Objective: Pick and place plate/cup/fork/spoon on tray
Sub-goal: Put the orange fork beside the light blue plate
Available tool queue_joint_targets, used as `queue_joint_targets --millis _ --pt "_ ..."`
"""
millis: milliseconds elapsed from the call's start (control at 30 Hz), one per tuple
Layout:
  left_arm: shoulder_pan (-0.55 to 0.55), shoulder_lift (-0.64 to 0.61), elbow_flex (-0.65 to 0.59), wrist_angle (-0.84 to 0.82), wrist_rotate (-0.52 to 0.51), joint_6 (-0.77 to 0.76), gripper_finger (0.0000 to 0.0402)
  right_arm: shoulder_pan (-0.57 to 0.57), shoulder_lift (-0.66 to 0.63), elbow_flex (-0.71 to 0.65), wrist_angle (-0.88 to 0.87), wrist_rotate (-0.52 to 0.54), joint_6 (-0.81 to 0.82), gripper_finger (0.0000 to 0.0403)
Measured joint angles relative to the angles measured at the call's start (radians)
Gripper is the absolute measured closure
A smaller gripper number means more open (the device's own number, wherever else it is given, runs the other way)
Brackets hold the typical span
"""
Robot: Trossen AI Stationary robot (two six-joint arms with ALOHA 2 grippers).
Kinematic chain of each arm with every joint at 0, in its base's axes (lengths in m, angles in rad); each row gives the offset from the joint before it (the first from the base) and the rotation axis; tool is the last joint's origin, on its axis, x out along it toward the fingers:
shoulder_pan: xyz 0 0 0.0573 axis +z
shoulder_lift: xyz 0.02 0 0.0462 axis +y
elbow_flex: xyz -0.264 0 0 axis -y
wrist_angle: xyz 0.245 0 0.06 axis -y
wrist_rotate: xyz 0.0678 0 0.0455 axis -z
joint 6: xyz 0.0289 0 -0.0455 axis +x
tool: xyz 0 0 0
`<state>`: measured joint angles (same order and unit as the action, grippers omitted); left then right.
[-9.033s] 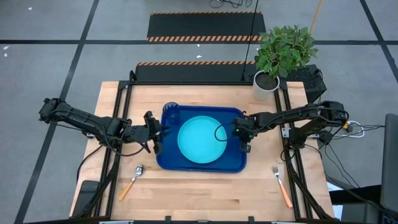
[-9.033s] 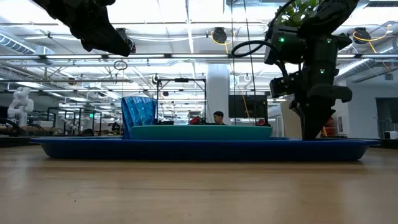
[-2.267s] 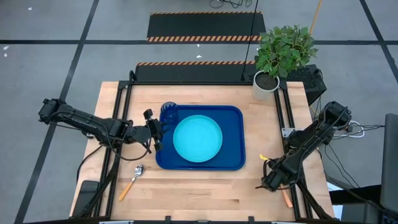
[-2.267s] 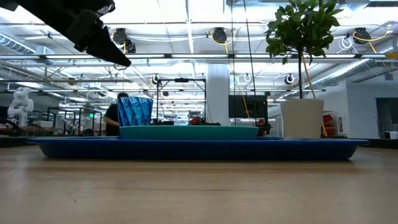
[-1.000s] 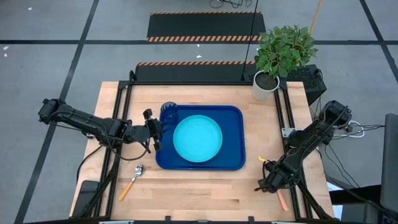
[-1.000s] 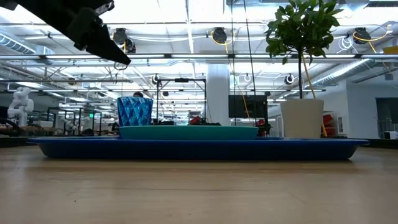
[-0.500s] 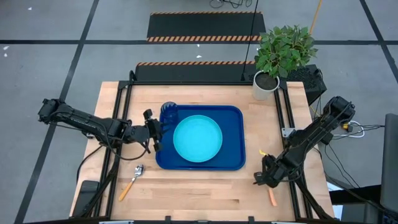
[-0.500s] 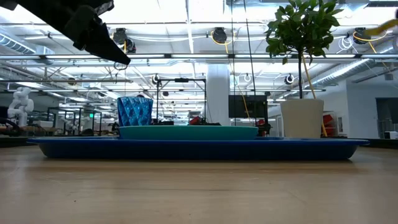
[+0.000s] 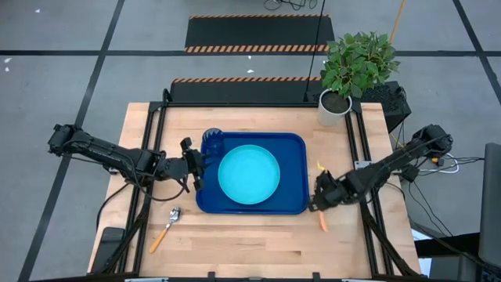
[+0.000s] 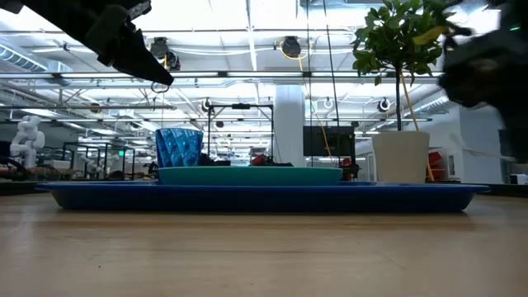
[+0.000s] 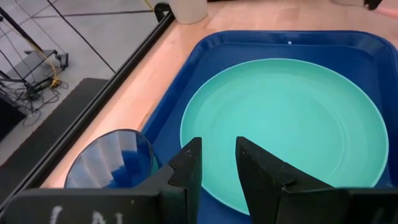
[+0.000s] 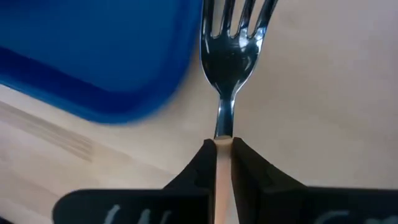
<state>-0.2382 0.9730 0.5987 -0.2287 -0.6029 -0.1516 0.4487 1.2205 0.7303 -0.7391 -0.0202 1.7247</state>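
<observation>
Right gripper (image 12: 224,152) clamped on fork (image 12: 232,59) at handle, held just off tray (image 9: 293,205) edge at 4 o'clock; handle end pokes out below in high view, tines hard to see there. Left gripper (image 11: 217,163) idle at tray's 9 o'clock, fingers slightly apart, holding nothing. Plate (image 9: 249,175) centred on tray, cup (image 9: 211,141) at 10 o'clock corner. Spoon (image 9: 165,227) on table at 7 o'clock.

Robotics lab or industrial test hall. Wooden table (image 9: 250,235) on black metal frame, set on grey floor marked with dark lines and hazard-striped mats (image 9: 257,34). High open ceiling with pipes, trusses and strip lights (image 10: 247,49). White humanoid robot (image 10: 25,136) in background, racks and screens (image 10: 326,140) behind. Potted plant (image 9: 356,66) at table corner, loose cabling (image 9: 438,164) at side.
</observation>
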Motion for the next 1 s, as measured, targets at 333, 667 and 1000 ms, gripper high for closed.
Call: queue_joint_targets --millis 333,667,1000 --pt "0.0 0.0 0.0 -0.005 0.002 -0.01 0.03 -0.218 0.0 0.012 0.168 -0.033 -0.254 0.0393" --pt "0.0 0.0 0.0 -0.006 0.003 -0.001 0.03 -0.38 0.002 0.101 0.14 -0.035 -0.463 0.0393" --pt "0.0 0.0 0.0 -0.008 0.009 -0.002 0.03 -0.497 0.075 0.101 0.147 -0.053 -0.585 0.0393"
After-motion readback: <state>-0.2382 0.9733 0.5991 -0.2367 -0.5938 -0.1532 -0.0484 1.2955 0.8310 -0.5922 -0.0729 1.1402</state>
